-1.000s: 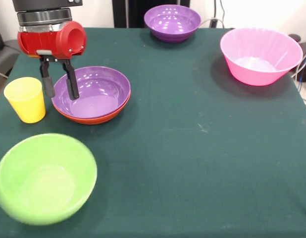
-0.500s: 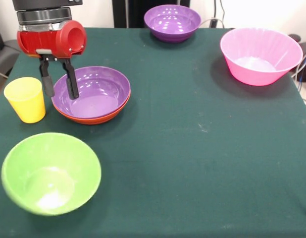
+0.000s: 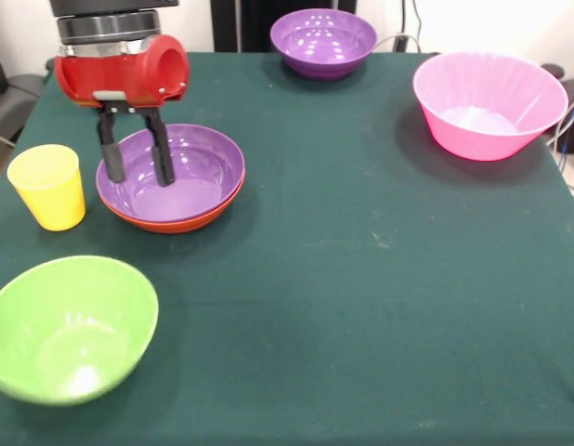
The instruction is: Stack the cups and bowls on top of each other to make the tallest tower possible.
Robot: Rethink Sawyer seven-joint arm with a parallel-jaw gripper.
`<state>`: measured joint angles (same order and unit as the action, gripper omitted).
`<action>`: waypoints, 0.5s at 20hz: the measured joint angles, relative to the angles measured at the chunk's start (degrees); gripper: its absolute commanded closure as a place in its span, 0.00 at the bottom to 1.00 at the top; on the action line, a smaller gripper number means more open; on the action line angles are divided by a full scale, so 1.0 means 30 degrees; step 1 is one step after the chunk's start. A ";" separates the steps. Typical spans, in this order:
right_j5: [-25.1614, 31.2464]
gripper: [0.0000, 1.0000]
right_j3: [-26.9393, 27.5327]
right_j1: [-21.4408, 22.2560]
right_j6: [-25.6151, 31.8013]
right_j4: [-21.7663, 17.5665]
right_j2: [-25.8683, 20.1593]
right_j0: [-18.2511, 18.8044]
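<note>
- Gripper point(image 3: 136, 173): hangs from the red and black arm over the upper-left part of the tabletop point(image 3: 361, 279). Jaws spread, a clear gap between the two black fingers point(image 3: 111, 160), nothing pinched between them.
- Finger tips sit in front of the left half of the nested purple bowl point(image 3: 172, 174); whether they touch the bowl's inner surface cannot be told from this view.
- That purple bowl sits inside the wide orange bowl point(image 3: 176, 219); only the orange rim shows along the lower edge. This two-bowl stack is the only tower on the tabletop.
- Yellow cup point(image 3: 47, 187): upright, mouth up, just left of the stack, close to it but apart.
- Lime green bowl point(image 3: 69, 327): lower-left corner, tipped a little so its opening faces somewhat toward the camera; partly past the left edge of the view. Well apart from the stack and the cup.
- Second purple bowl point(image 3: 323, 42): upright at the far edge, centre, standing alone.
- Big pink bowl point(image 3: 489, 104): upright at the upper right, near the tabletop's right edge, standing alone.
- Tabletop covered in dark green cloth; the middle and the right foreground carry no objects.
</note>
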<state>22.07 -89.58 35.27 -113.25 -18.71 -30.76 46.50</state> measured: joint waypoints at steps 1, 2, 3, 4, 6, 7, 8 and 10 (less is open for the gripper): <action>0.0000 0.00 0.0000 0.0027 0.0000 -0.0004 0.0000 -0.0093; 0.0000 0.00 0.0000 0.0043 0.0000 -0.0008 0.0000 -0.0140; 0.0000 0.00 0.0000 0.0096 0.0000 -0.0020 0.0000 -0.0260; 0.0000 0.00 -0.0003 0.0163 0.0000 -0.0028 0.0000 -0.0374; 0.0000 0.00 -0.0003 0.0324 0.0000 -0.0035 -0.0006 -0.0585; 0.0004 0.00 -0.0008 0.0532 0.0000 -0.0039 -0.0003 -0.0725; 0.0052 0.00 -0.0006 0.0683 0.0000 -0.0032 -0.0006 -0.0776; 0.0298 0.00 -0.0017 0.1067 0.0000 -0.0032 0.0000 -0.0845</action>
<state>22.97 -89.63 38.48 -113.25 -18.81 -30.76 43.96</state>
